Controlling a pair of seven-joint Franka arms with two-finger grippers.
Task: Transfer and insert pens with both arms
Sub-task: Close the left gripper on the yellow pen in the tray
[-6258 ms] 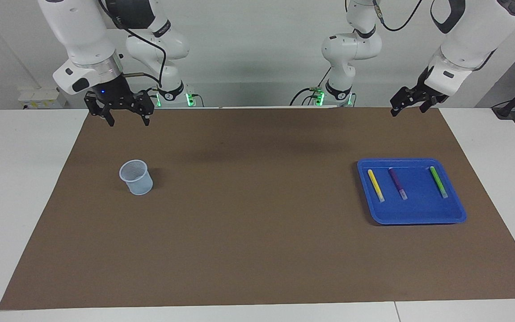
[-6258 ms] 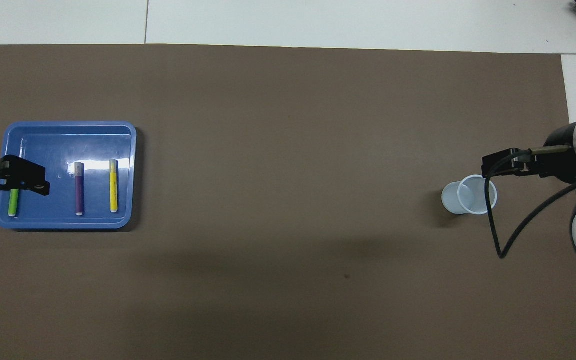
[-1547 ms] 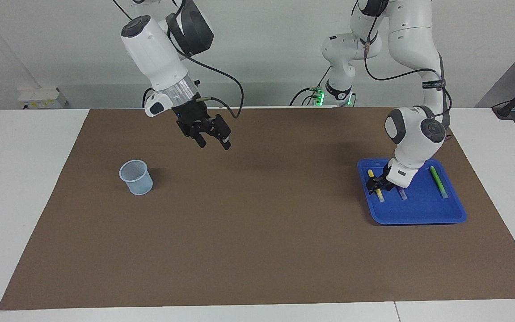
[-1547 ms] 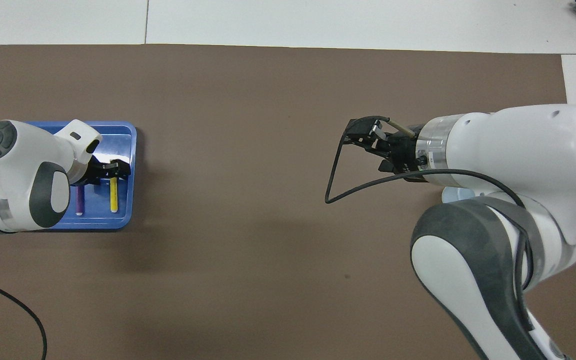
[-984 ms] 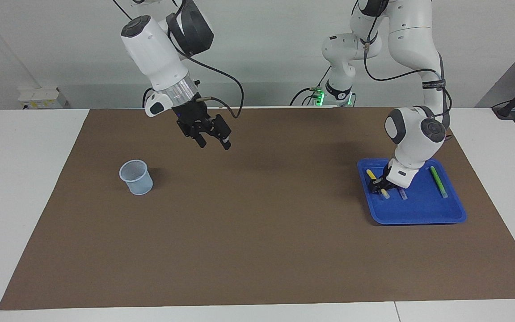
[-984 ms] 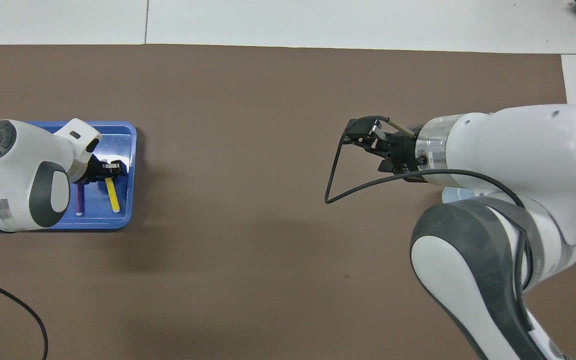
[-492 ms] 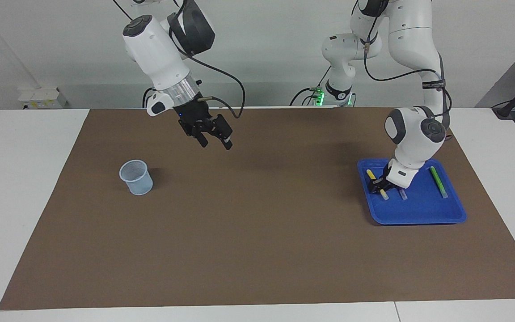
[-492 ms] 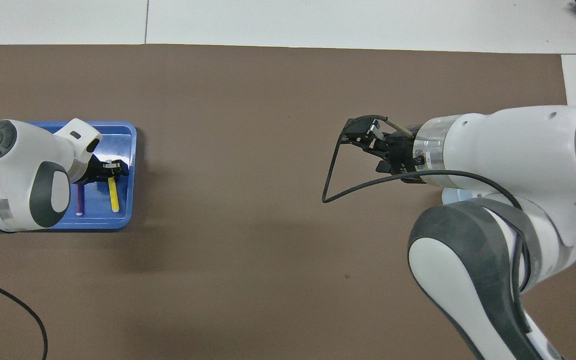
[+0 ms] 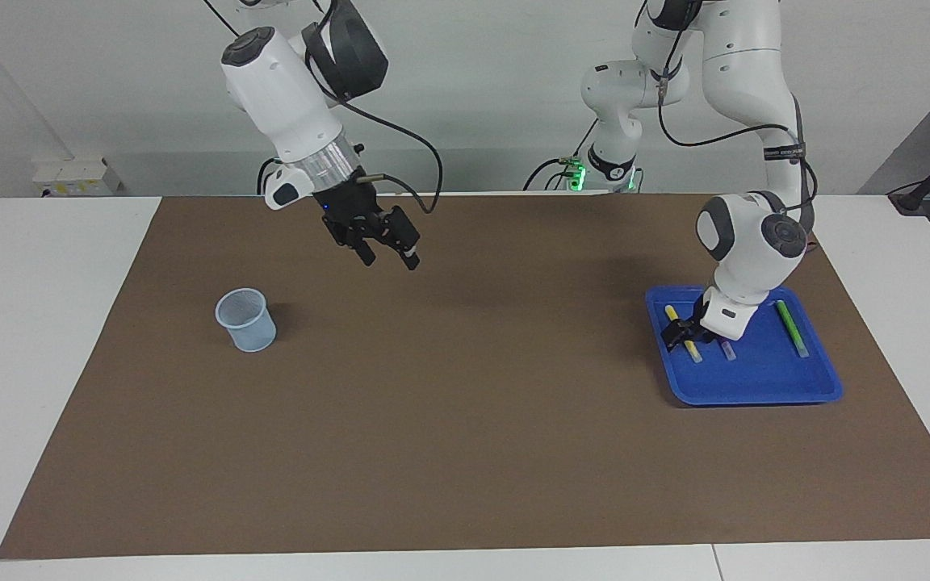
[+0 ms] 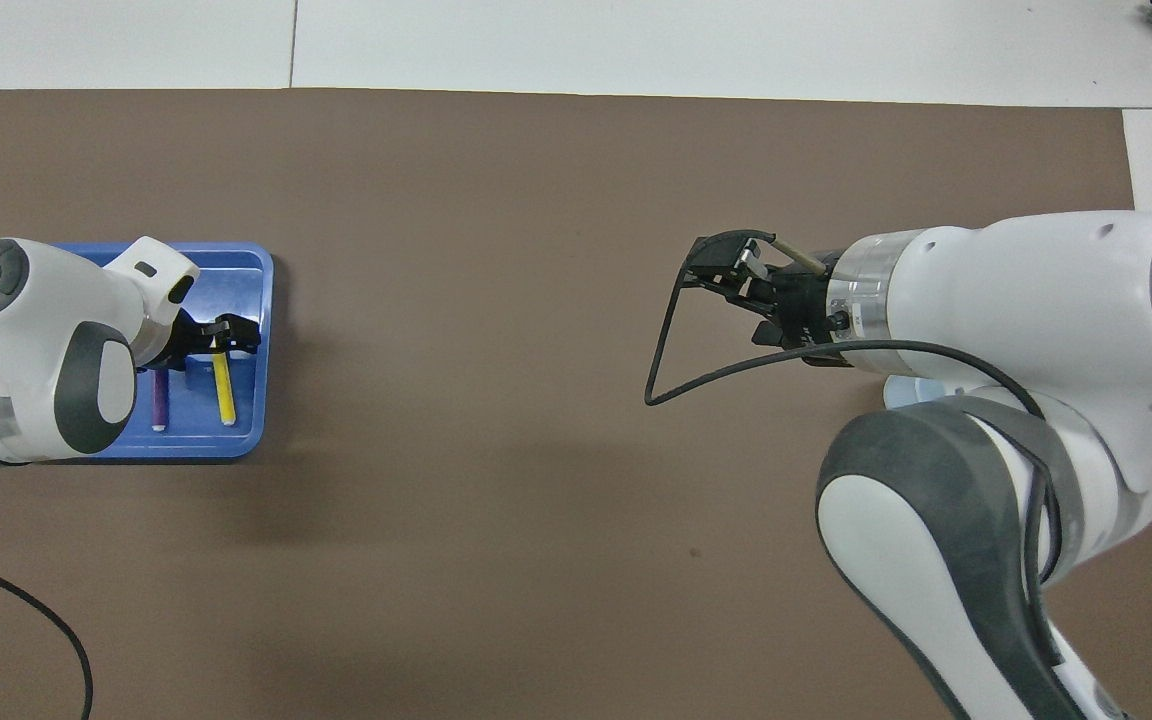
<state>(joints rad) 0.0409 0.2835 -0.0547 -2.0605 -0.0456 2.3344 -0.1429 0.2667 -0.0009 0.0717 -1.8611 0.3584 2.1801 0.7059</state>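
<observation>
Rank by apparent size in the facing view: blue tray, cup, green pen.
1. blue tray
2. cup
3. green pen
The tray lies slightly farther from the robots than the cup, but the order is clear.

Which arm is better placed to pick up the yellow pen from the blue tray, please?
Left. The left gripper is low in the blue tray, right at the yellow pen. The right gripper hangs open over the mat, well away from the tray.
</observation>
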